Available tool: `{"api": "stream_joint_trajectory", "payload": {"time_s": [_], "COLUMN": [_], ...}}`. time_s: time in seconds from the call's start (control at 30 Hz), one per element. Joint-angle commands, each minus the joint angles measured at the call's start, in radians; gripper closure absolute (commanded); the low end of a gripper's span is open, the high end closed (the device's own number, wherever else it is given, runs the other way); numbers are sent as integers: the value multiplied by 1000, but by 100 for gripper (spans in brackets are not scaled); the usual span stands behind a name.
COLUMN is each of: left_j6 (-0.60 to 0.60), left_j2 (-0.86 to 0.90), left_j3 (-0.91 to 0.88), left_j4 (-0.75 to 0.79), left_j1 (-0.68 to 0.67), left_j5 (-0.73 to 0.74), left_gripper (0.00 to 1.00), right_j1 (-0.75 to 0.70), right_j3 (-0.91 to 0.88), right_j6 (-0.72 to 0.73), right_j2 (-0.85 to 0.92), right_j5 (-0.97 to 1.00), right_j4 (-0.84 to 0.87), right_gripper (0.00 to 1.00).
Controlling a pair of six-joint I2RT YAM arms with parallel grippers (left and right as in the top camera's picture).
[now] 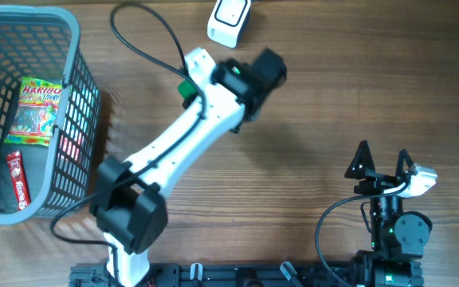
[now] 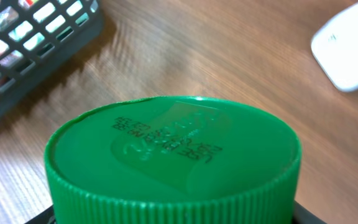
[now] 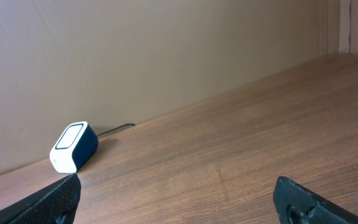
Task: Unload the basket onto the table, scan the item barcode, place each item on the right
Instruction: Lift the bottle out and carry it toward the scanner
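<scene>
Jaws of the left gripper (image 1: 190,80) stand partly apart and closed on a green-capped item (image 2: 173,155). In the left wrist view the cap fills most of the frame, so the fingers are almost wholly hidden behind it. Its flat top carries 2 lines of dark printed code, and its edge is ribbed. Nothing of the item below the cap shows. From overhead only a small patch of green appears at the tip of the arm, over the table (image 1: 309,143). Whether the item rests on the wood or is lifted off it, I cannot tell.

The left arm reaches out diagonally across the middle of the table. The item is near the white scanner (image 1: 229,17), which lies by the far edge, apart from the cap. A black cable (image 1: 146,32) loops over the wood just beside the arm.

The grey basket (image 1: 70,112) stands at the left, well apart from the gripper. It holds a Haribo bag (image 1: 37,112) and a red packet (image 1: 18,179).

The right gripper (image 1: 382,163) is near the front right of the table, well apart from the item, its fingers spread wide with nothing between them. Its wrist view looks across bare wood to the scanner.
</scene>
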Motion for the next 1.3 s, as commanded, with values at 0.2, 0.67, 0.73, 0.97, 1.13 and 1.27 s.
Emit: {"api": "stream_joint_trajectory", "payload": {"time_s": [0.2,0.67,0.73,0.97,1.13,1.27], "left_j6": [-297,65,138,161,160,160], "left_j2": [94,273,286,291,291,291], "left_j3": [-419,-474,-474,-482,-482,-482], "left_j4": [325,718,800,837,830,829], "left_j1": [-46,-47,-48,-79,-125,-142], "left_j5": [-356,-635,-635,-603,-562,-559], "left_gripper": [50,44,43,33,0,0], "right_j1": [3,3,3,3,3,3], "right_j3": [-1,-1,-1,-1,-1,-1], "right_j6": [-11,-11,-11,-11,-11,-11], "right_j2": [-8,-8,-8,-8,-8,-8], "right_j5": [13,13,13,13,13,13], "right_j4": [5,5,5,5,5,5], "right_gripper": [0,0,0,0,0,0]}}
